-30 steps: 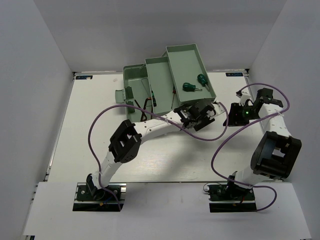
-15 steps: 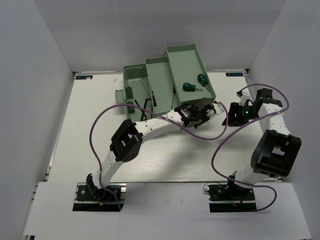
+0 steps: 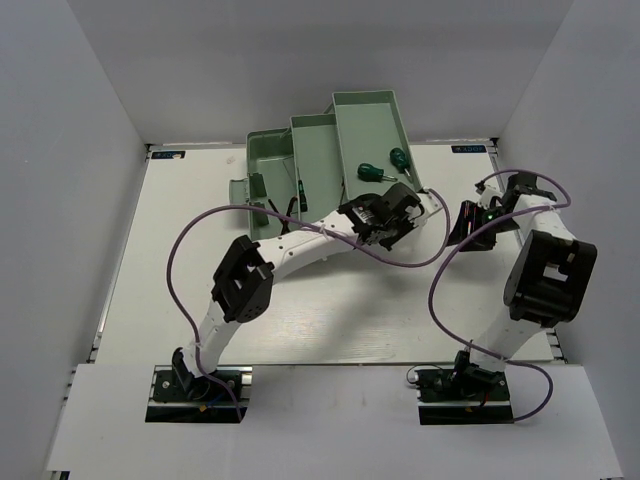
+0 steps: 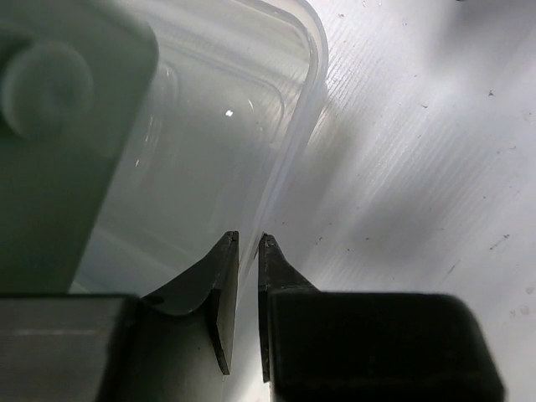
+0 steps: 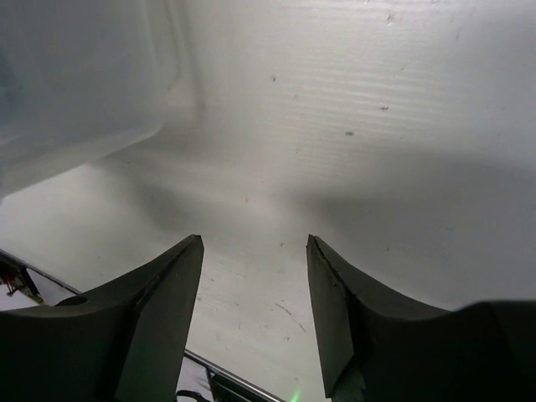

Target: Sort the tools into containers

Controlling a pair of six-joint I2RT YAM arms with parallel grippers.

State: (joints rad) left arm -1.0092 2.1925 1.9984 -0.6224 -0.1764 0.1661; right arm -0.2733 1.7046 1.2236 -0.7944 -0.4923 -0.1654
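Beside the toolbox [image 3: 370,125], the left claw [image 4: 249,237] has moved less, pinched narrow on the translucent lid [image 4: 209,126]; the right claw [image 5: 253,240] gapes wide.

- Toolbox [image 3: 372,125]: pale green plastic, opaque, smooth, satin-to-matt; no hard glare on tray walls.
- Lid [image 4: 209,126]: translucent plastic, milky-clear, glossy, w/ a small bright highlight; rim smooth & rounded.
- Tabletop [image 4: 419,167]: white, matt, fine parallel ribbing close up, plus dark specks & short scratches.
- Left gripper [image 4: 248,243] & right gripper [image 5: 254,243]: dark fingers, plastic-looking, matt, smooth faces, faint sheen on edges.
- Screwdrivers [image 3: 371,172] [image 3: 399,157]: green handles, glossy; shafts too small to judge.
- Cables [image 3: 169,265]: purple sheath, smooth, low sheen.
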